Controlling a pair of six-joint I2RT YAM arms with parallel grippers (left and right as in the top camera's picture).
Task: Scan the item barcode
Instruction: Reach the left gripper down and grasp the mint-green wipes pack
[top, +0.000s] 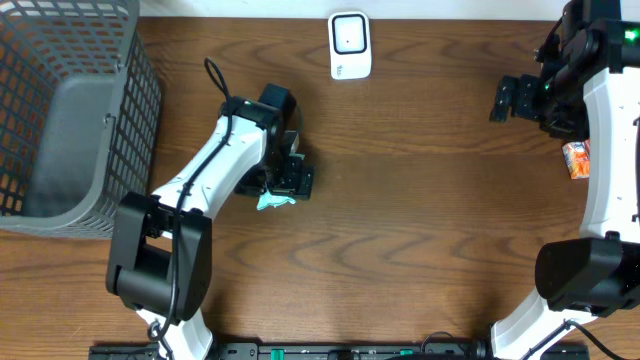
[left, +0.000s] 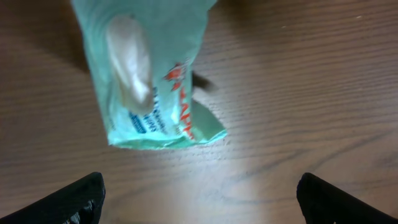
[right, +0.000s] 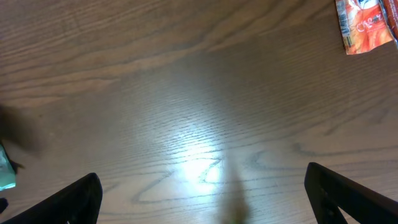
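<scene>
Desk (top: 420, 230) of brown wood carries everything. Basket (top: 60, 120), grey mesh, stands at the far left corner; inside, only its solid grey floor shows.

Left arm (top: 225, 160), white with black joints, slants from its base at the near edge toward the desk's middle, wrist bent down. Left jaws are spread wide and pinch nothing. Their dark fingertips (left: 81, 199) hang over the wood, and the teal packet (left: 152, 81) lies flat beneath them, clear of both.

Right arm (top: 610, 130) rises along the right edge, its wrist turned left at the far end. Right jaws are also spread wide, over bare wood.

Scanner (top: 350, 45), white with a dark window, sits at the middle of the far edge, well apart from the teal packet. An orange packet (top: 575, 160) lies just beside the right arm.

The teal packet is a crumpled wrapper with a pale oblong patch, red lettering and blue print, too blurred to read.
</scene>
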